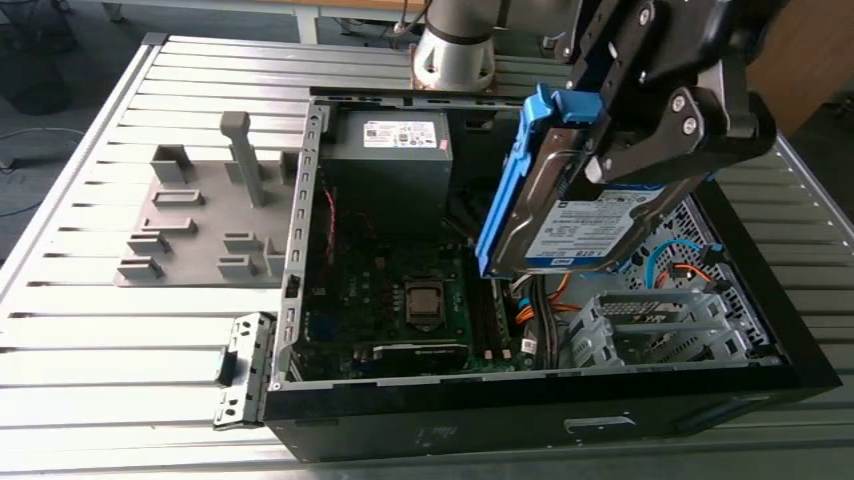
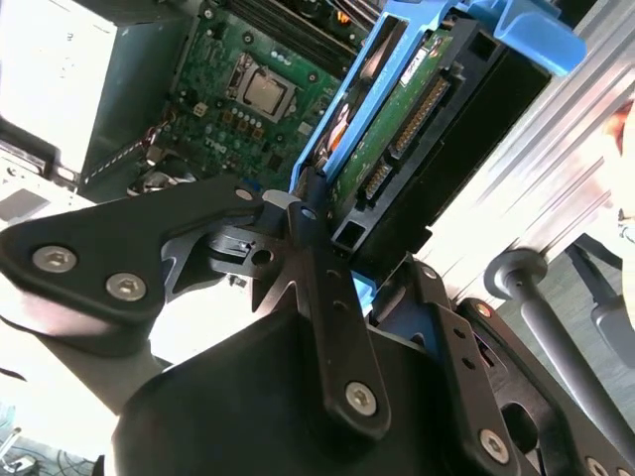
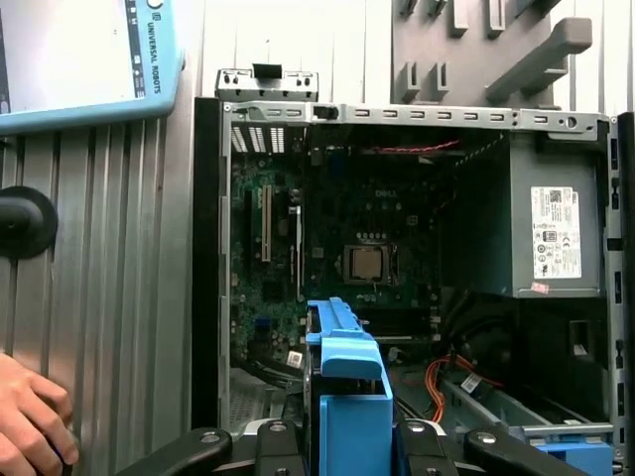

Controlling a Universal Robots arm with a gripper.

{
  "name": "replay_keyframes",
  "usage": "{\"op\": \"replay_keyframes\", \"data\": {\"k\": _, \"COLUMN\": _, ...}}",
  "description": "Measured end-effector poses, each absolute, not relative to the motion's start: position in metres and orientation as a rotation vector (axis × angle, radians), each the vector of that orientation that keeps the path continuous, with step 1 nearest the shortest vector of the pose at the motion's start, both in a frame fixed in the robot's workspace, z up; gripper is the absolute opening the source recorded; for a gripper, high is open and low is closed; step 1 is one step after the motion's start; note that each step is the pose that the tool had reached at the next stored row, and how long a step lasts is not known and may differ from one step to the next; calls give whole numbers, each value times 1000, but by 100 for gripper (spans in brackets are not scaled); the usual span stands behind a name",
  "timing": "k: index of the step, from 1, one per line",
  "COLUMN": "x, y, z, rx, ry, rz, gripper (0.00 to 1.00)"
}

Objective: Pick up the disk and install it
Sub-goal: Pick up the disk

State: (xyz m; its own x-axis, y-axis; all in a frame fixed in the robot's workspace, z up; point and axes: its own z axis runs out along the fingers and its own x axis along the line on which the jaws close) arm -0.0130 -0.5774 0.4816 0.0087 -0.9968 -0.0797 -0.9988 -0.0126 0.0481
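Disk lifted, not yet installed
End effector (image 1: 638,150) pinches the disk (image 1: 587,230), tilted on edge over the open computer case (image 1: 534,415), at 2 o'clock from the motherboard (image 1: 400,290); seating remains.

The silver disk (image 1: 594,235) has a blue frame (image 1: 509,195); the claw (image 1: 627,150) is black.

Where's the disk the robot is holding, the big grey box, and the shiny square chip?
the disk (image 1: 598,228): exterior view, on its white-and-blue label.
the grey power supply box (image 1: 394,175): exterior view, on its bare grey side.
the processor chip (image 3: 367,263): first wrist view, on its silver top.
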Motion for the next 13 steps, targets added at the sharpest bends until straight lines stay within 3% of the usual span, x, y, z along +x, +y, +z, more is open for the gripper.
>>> {"op": "replay_keyframes", "data": {"k": 13, "x": -11, "y": -582, "z": 481, "rx": -2215, "ry": 2192, "rz": 141, "gripper": 36}}
